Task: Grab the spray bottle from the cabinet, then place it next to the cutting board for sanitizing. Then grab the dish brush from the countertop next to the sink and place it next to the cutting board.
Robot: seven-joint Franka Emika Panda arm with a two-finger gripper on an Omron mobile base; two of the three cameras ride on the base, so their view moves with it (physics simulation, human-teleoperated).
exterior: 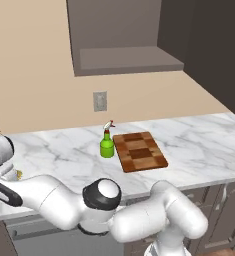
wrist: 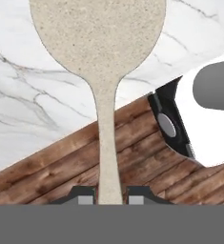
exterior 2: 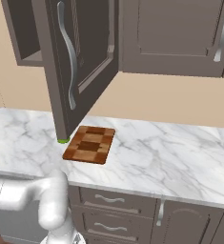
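1. Here, in the hand view, the gripper point(wrist: 110, 195) pinches the dish brush point(wrist: 100, 57) — a pale cream, speckled round head on a thin stick handle — with the two dark fingertips point(wrist: 83, 195) pressed against the handle from either side.
2. The brush head points toward twelve o'clock in that view, over the white marble countertop point(wrist: 23, 105) with grey veins; the lower handle crosses a brown wooden plank floor point(wrist: 147, 162).
3. In the left base view, the small bright green spray bottle point(exterior: 107, 145) with a white-and-red nozzle stands upright on the marble slab, just beside the rectangular checkered brown wooden cutting board point(exterior: 139, 151), at the board's nine o'clock.
4. The dark grey-brown wall cabinet point(exterior: 120, 40) hangs at twelve o'clock above the board, its flat shelf bare.
5. In the right base view, the open cabinet door point(exterior 2: 77, 62) hides most of the bottle — a green sliver of its base shows at the board's left corner.
6. A grey wall outlet point(exterior: 100, 101) sits on the beige wall above the bottle.
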